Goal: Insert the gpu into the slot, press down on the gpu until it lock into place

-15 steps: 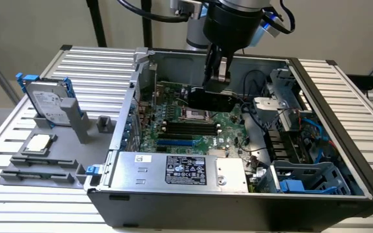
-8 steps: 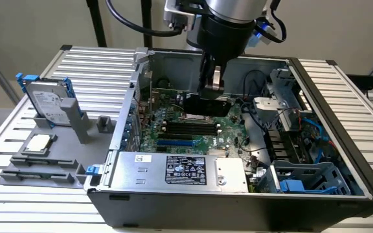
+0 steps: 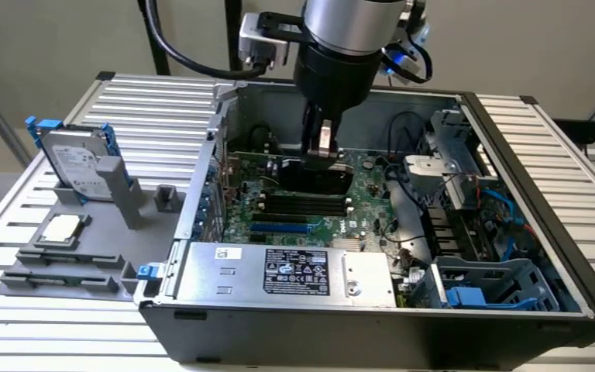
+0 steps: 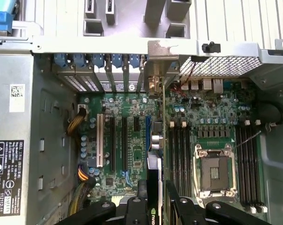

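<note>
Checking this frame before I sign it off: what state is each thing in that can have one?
gpu: upright in the gripper, not seated.
slot: empty.
gripper: shut on the gpu.
case: side open.
memory slots: empty.

Robotics lab or test cell, by every sign. Ribbed aluminium-profile counter [image 3: 545, 155] carrying an opened desktop computer case [image 3: 380, 341], with motherboard [image 4: 132, 154] and silver-labelled power supply [image 3: 287, 271] laid bare. Industrial robot arm [image 3: 344, 46] reaching down from above, end effector [image 3: 324, 159] inside the case. On the exterior view's left, a grey purpose-made fixture [image 3: 70, 267] presenting loose parts: a hard drive [image 3: 78, 164] stood upright at the far end, a processor chip [image 3: 62, 229] lying flat nearer. Bare pale wall [image 3: 49, 39] at the far side. Thick black cabling [image 3: 161, 35] looping to the arm.
</note>
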{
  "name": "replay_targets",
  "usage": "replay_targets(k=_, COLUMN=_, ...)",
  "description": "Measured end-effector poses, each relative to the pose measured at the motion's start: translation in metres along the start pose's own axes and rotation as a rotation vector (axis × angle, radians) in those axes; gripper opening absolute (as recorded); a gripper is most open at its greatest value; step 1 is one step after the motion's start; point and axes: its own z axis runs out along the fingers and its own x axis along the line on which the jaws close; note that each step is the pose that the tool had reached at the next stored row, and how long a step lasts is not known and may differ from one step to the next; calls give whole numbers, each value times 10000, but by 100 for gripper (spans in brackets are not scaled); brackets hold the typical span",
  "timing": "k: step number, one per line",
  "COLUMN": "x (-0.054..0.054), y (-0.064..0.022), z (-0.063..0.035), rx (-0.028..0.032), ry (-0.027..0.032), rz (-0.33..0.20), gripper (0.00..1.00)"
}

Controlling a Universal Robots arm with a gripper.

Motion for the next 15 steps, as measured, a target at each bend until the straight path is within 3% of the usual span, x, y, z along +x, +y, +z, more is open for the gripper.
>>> replay_targets(k=5, x=23, y=34, z=86, rx=69, ry=-15, rz=-86, gripper=26)
replay_targets(k=15, x=51, y=49, z=268, rx=79, ry=-97, rz=-191, gripper=26)
